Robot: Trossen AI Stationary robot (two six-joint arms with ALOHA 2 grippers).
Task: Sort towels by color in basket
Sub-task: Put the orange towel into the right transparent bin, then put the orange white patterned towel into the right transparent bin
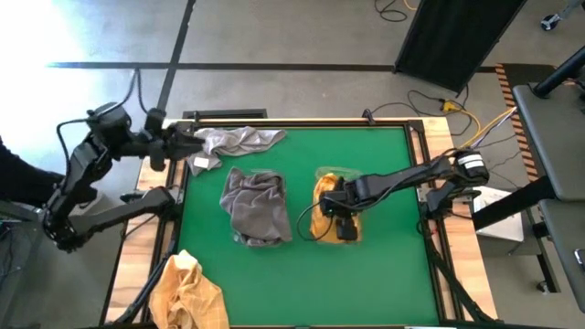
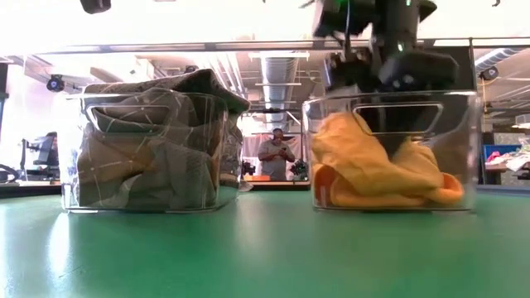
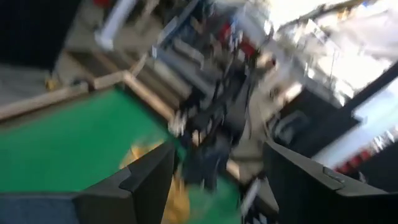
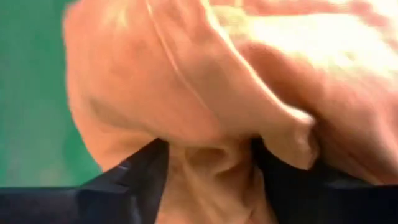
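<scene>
The right pincer point(image 1: 345, 226) is open over a yellow towel point(image 4: 205, 93) fold inside the clear bin point(image 2: 464, 108); soft, limp cloth, best gripped at a bunched ridge; the left pincer point(image 3: 214, 180) gapes wide, empty.

Bright overhead glare on the table point(image 2: 265, 248), heavy motion blur in left wrist view

Soft cloth towels point(image 2: 377, 170) fill glossy clear plastic bins point(image 2: 464, 149) on matt green table point(image 2: 265, 252).

table mat point(image 1: 393, 265): green | binned towels: grey point(image 1: 256, 206), mustard-yellow point(image 2: 373, 170) | loose towels: pale grey point(image 1: 239, 140), mustard-yellow point(image 1: 187, 292) | bins point(image 2: 464, 149): clear | arms: dark
</scene>
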